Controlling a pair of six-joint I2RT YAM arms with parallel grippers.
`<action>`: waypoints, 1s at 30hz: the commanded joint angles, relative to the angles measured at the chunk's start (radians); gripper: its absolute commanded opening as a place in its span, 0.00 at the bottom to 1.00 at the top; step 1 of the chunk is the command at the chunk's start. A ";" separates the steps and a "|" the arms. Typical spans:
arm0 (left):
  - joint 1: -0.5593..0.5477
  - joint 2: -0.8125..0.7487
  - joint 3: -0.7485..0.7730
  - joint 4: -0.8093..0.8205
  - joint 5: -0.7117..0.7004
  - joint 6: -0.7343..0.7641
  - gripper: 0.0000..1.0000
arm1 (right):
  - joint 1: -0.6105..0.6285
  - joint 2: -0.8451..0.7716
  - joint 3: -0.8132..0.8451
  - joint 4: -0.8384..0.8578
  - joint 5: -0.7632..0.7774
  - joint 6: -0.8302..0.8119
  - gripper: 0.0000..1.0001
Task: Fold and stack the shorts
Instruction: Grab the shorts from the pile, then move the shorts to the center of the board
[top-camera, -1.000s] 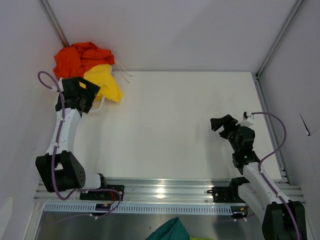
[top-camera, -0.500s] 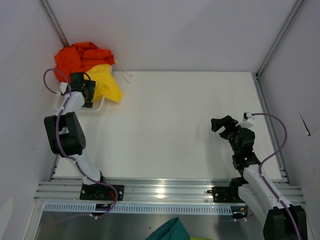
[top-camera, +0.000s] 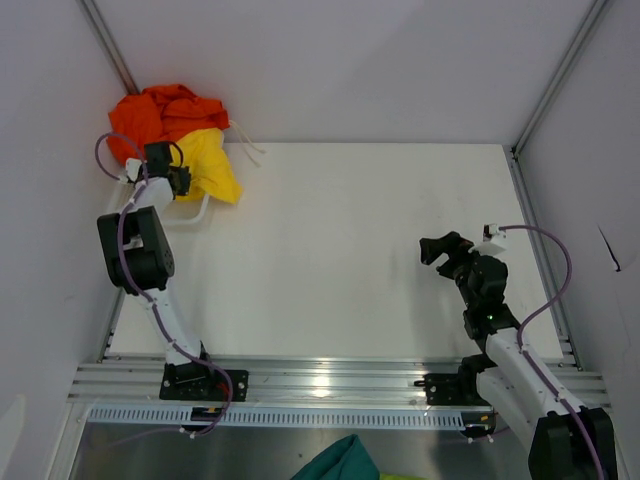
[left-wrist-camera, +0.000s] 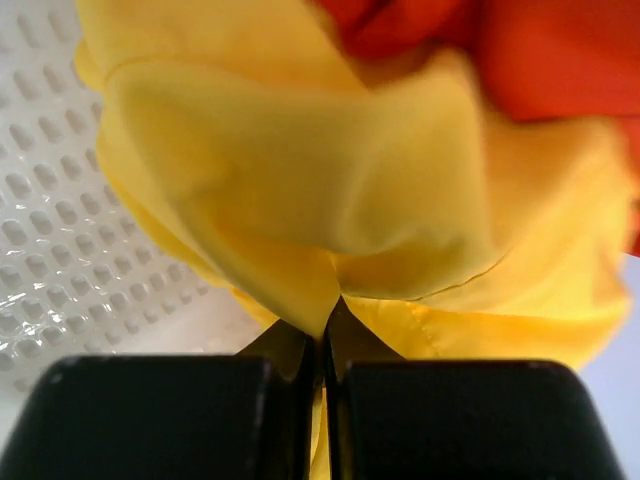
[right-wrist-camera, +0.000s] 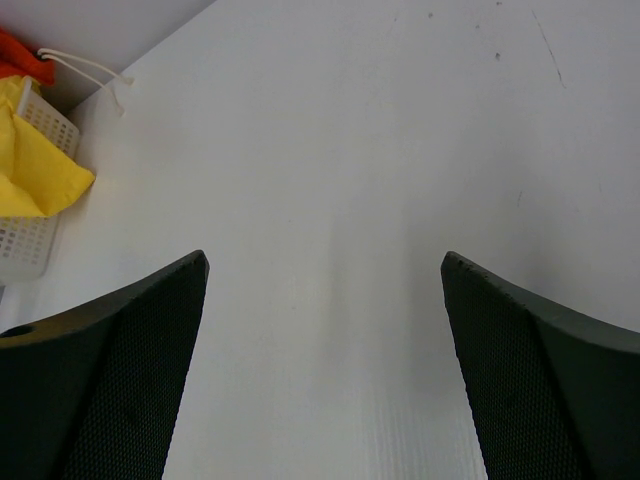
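The yellow shorts (top-camera: 212, 165) lie crumpled over a white basket (top-camera: 197, 214) at the table's far left corner. Behind and partly under them sit the orange-red shorts (top-camera: 160, 112). My left gripper (top-camera: 180, 181) is at the yellow pair's near edge. In the left wrist view it (left-wrist-camera: 322, 335) is shut on a pinched fold of the yellow shorts (left-wrist-camera: 300, 180), with the orange-red shorts (left-wrist-camera: 540, 50) above. My right gripper (top-camera: 441, 248) hovers open over bare table at the right; in its own view it (right-wrist-camera: 325, 265) holds nothing.
White drawstrings (top-camera: 247, 140) trail from the pile onto the table. The perforated basket wall (left-wrist-camera: 40, 230) is just left of the left fingers. A teal-green cloth (top-camera: 340, 462) lies below the near rail. Walls close in the left corner.
My left arm has folded in and reached toward the pile, and its gripper has gone from open to shut on the yellow shorts. The right arm has barely moved.
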 joint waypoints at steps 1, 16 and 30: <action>0.006 -0.185 0.026 0.099 -0.052 0.054 0.00 | 0.007 0.012 0.013 0.036 -0.004 -0.019 1.00; -0.334 -0.792 0.055 0.205 0.060 0.197 0.00 | 0.010 -0.001 0.018 0.018 0.005 -0.033 0.99; -0.816 -1.248 -0.497 0.214 -0.055 0.194 0.00 | 0.011 -0.051 0.015 -0.004 0.019 -0.036 0.99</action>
